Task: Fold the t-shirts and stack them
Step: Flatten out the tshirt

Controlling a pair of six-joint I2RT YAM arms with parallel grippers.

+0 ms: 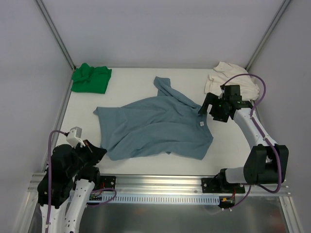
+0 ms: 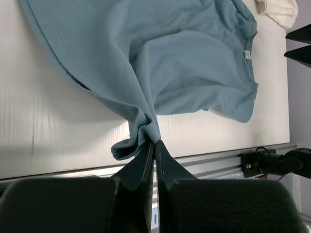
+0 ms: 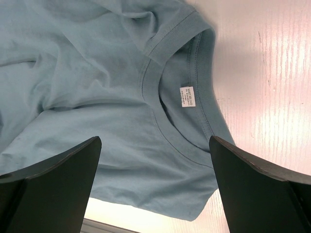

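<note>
We hold our left gripper [image 2: 154, 144] pinched shut on a bunched edge of the blue-grey t-shirt [image 1: 155, 128], which lies spread across the middle of the table [image 1: 233, 143]. Our right gripper [image 3: 155, 141] hangs wide open over the shirt's collar and white neck tag [image 3: 188, 97]. The green t-shirt [image 1: 91, 78] lies crumpled at the far left corner, and the cream-white t-shirt [image 1: 228, 77] at the far right.
</note>
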